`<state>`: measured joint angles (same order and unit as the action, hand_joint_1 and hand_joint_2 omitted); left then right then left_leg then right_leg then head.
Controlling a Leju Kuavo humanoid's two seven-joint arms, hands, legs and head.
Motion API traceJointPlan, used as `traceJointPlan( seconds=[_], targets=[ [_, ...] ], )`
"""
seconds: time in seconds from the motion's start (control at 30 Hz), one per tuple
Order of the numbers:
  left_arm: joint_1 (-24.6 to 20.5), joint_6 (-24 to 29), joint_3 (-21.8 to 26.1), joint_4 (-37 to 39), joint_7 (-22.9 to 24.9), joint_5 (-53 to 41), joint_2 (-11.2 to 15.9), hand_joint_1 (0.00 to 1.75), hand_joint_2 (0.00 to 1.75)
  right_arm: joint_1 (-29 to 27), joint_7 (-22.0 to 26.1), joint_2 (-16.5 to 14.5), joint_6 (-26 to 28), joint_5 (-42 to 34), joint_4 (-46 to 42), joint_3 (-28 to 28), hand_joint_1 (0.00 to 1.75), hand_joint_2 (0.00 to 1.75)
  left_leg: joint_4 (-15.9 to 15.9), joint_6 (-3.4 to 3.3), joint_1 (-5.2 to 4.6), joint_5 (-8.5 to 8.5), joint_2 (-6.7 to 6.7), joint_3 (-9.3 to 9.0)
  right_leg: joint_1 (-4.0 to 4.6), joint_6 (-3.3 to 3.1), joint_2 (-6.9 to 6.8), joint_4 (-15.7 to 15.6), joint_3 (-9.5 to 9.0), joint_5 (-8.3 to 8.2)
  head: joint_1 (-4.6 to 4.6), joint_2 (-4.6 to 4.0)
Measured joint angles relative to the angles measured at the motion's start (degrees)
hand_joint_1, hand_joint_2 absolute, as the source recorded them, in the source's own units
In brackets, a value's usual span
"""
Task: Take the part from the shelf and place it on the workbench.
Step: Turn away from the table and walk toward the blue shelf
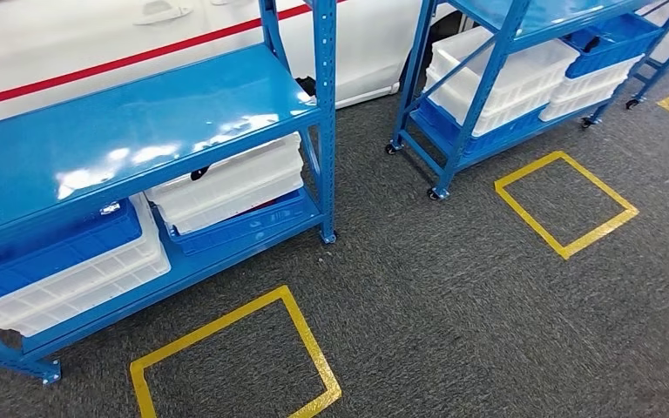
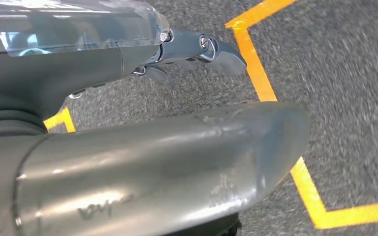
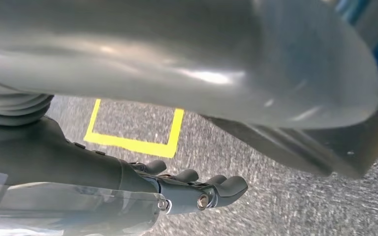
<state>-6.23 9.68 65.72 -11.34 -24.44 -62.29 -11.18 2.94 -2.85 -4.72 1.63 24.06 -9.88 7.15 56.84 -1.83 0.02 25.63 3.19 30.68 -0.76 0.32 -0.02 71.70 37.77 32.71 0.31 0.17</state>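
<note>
Shelving in blue steel (image 1: 139,113) stands ahead, white crates (image 1: 226,183) on its lower tier; which holds the part I cannot tell. Left hand (image 2: 192,51) and right hand (image 3: 197,189) hang over the carpet, fingers loosely extended, holding nothing. Such a part is likely rigid; take it by its edges.

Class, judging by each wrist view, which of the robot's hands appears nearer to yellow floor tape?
Left. The left hand has fingers reaching a yellow tape line; the right hand hangs apart from its yellow tape square.
</note>
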Motion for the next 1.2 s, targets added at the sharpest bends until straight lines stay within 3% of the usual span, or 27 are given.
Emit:
traceJointPlan(
  seconds=[0.07,0.1,0.17,0.23,0.3,0.37,0.4,0.43,0.47,0.5,0.53,0.6,0.67,0.73,0.8,0.87,0.93,0.97,1.0,1.03,1.1,1.17,1.2],
  targets=[
    [0.0,0.0,0.0,0.0,0.0,0.0,-0.1,0.0,0.0,-0.1,0.0,0.0,0.0,0.0,0.0,0.0,0.0,0.0,0.4,0.3,-0.03,0.28,1.47,-0.03,-0.09,-0.29,2.14,-7.7,-3.03,-4.44,-0.01,0.01],
    [-0.1,0.0,0.0,0.0,0.0,0.0,-0.1,0.0,0.0,-0.2,0.0,0.1,0.0,0.0,0.1,0.0,0.0,0.0,0.6,0.54,-0.05,0.43,2.15,0.12,-0.15,-0.38,3.3,-10.8,-4.23,-5.69,-0.01,0.01],
    [-0.1,0.0,0.0,0.0,0.0,0.0,-0.2,0.0,0.0,-0.2,0.0,0.1,0.0,0.0,0.1,0.0,0.0,0.0,0.8,1.14,-0.01,0.61,3.18,0.61,-0.09,-0.58,4.5,-12.8,-4.97,-5.88,-0.04,0.01],
    [0.1,0.1,0.0,0.0,0.0,-0.1,-0.2,0.0,0.0,0.0,0.0,0.1,-0.1,0.0,0.1,0.0,0.0,0.0,0.9,1.82,0.2,0.74,3.66,0.86,-0.08,-1.12,3.25,-13.1,-5.2,-5.97,-0.04,0.01],
    [0.2,0.1,0.0,0.0,0.1,-0.1,-0.2,0.0,0.0,-0.1,0.0,0.0,-0.1,0.0,0.1,0.0,0.0,0.0,3.4,2.46,0.21,2.4,1.27,1.89,-0.21,-1.9,1.78,-13.6,-5.58,-6.01,-0.22,0.01],
    [0.0,0.1,0.0,0.0,0.1,-0.1,-0.2,0.0,0.0,-0.2,0.0,0.0,-0.1,0.0,0.1,0.0,0.0,0.0,10.1,3.01,0.29,6.05,-1.77,5.14,-0.12,-2.4,0.16,-13.7,-5.78,-5.82,-0.42,0.01],
    [-0.1,0.1,0.0,0.0,0.1,-0.1,-0.2,0.0,0.0,-0.3,0.0,0.0,-0.1,0.0,0.1,0.0,0.0,0.0,13.9,3.24,0.4,7.68,-2.3,7.11,-0.04,-2.48,-0.66,-13.7,-5.8,-5.7,-0.46,0.0],
    [-0.1,0.1,0.0,0.0,0.1,-0.1,-0.2,0.0,0.0,-0.3,0.0,0.0,-0.1,0.0,0.1,0.0,0.0,0.0,16.7,3.4,0.51,8.5,-2.54,8.55,0.01,-2.5,-1.44,-13.7,-5.84,-5.58,-0.45,0.0],
    [0.0,0.1,0.0,0.0,0.1,-0.1,-0.2,0.0,0.0,-0.3,0.0,0.0,-0.2,0.0,0.1,0.0,0.0,0.0,17.4,3.5,0.59,8.11,-2.71,8.97,0.03,-2.46,-2.21,-13.6,-5.94,-5.44,-0.46,0.0],
    [0.1,0.1,0.0,0.0,0.1,-0.1,-0.2,0.0,0.0,-0.3,0.0,0.0,-0.2,0.0,0.1,0.0,0.0,0.0,15.8,3.5,0.64,6.63,-2.96,8.18,0.04,-2.36,-2.91,-13.6,-6.12,-5.28,-0.46,0.0],
    [0.2,0.1,0.0,0.0,0.1,-0.1,-0.2,0.0,0.0,-0.2,0.0,0.0,-0.3,0.0,0.1,0.0,0.0,0.0,12.2,3.39,0.64,4.48,-3.51,6.37,0.04,-2.24,-3.57,-13.6,-6.39,-5.09,-0.47,0.01],
    [0.1,0.1,0.0,0.0,0.0,-0.1,-0.2,0.0,0.0,-0.2,0.0,0.0,-0.6,0.0,0.1,0.0,0.0,0.0,4.4,2.71,0.29,1.29,-5.79,2.5,0.21,-1.8,-4.77,-13.5,-6.95,-4.64,-0.43,0.01],
    [0.0,0.1,0.0,0.0,0.0,-0.1,-0.2,0.0,0.0,-0.2,0.0,0.0,-0.8,0.0,0.1,0.0,0.0,0.0,1.4,1.85,-0.19,0.69,-6.89,1.22,0.41,-1.25,-5.79,-13.5,-7.29,-4.31,-0.37,0.01],
    [0.0,0.1,0.0,0.0,0.0,-0.1,-0.2,0.0,0.0,0.1,0.0,0.0,-0.9,0.0,0.1,0.0,0.0,0.0,1.1,1.15,-0.2,0.53,-5.73,1.19,0.41,-0.66,-6.63,-13.6,-7.63,-4.1,-0.37,0.0],
    [0.1,0.1,0.0,0.0,0.2,-0.1,-0.2,0.0,0.0,0.1,0.0,0.0,-0.9,0.0,0.0,0.0,0.0,0.0,0.5,0.42,0.09,0.11,-4.58,0.79,0.24,-0.13,-4.99,-12.1,-7.35,-2.76,-0.19,0.0],
    [0.1,0.0,0.0,0.0,0.3,-0.2,-0.3,0.0,0.0,0.0,0.0,0.0,-0.9,0.0,0.0,0.0,0.0,0.0,0.2,-0.07,0.23,-0.13,-3.42,0.68,0.02,0.14,-1.79,-6.1,-4.59,0.67,0.12,0.01],
    [0.0,0.0,0.0,0.0,0.3,-0.2,-0.3,0.0,0.0,-0.1,0.0,0.0,-0.9,0.0,0.0,0.0,0.0,0.0,0.3,-0.22,0.16,-0.11,-2.07,0.76,-0.02,0.23,-0.43,1.0,-0.76,3.41,0.23,0.01],
    [0.1,-0.1,0.0,0.0,0.4,-0.2,-0.4,0.0,0.0,-0.2,0.0,0.0,-0.9,0.0,0.0,0.0,0.0,0.0,0.4,-0.22,0.12,-0.07,-1.35,0.74,-0.01,0.23,-0.28,2.4,0.21,3.22,0.23,0.01],
    [0.1,-0.1,0.0,0.0,0.4,-0.2,-0.4,0.0,0.0,-0.1,0.0,0.0,-0.9,0.0,0.0,0.0,0.0,0.0,0.5,-0.18,0.12,-0.01,-0.6,0.68,-0.02,0.18,-0.19,1.5,0.11,1.84,0.23,0.01],
    [0.1,-0.1,0.0,0.0,0.4,-0.2,-0.4,0.0,0.0,-0.1,0.0,0.0,-0.9,0.0,0.0,0.0,0.0,0.0,0.6,-0.08,0.13,0.08,0.17,0.6,-0.06,0.09,0.12,-1.5,-1.07,-0.46,0.23,0.01],
    [0.1,-0.1,0.0,0.0,0.5,-0.2,-0.4,0.0,0.0,-0.2,0.0,0.0,-0.9,0.0,0.0,0.0,0.0,0.0,1.1,0.29,0.14,0.37,1.64,0.66,-0.2,-0.11,2.27,-9.1,-4.32,-4.21,0.22,0.01],
    [0.1,-0.2,0.0,0.0,0.8,-0.2,-0.5,0.0,0.0,-0.2,0.0,0.1,-0.9,0.0,0.1,0.0,0.0,0.0,1.4,0.87,0.13,0.53,2.73,1.04,-0.16,-0.22,3.69,-12.7,-5.76,-5.17,0.19,0.01],
    [0.1,-0.2,0.0,0.0,0.9,-0.2,-0.5,0.0,0.0,-0.1,0.0,0.1,-0.9,0.0,0.1,0.0,0.0,0.0,1.4,1.19,0.13,0.51,3.18,1.22,-0.04,-0.3,3.38,-12.7,-5.77,-5.14,0.19,0.01]
  ],
)
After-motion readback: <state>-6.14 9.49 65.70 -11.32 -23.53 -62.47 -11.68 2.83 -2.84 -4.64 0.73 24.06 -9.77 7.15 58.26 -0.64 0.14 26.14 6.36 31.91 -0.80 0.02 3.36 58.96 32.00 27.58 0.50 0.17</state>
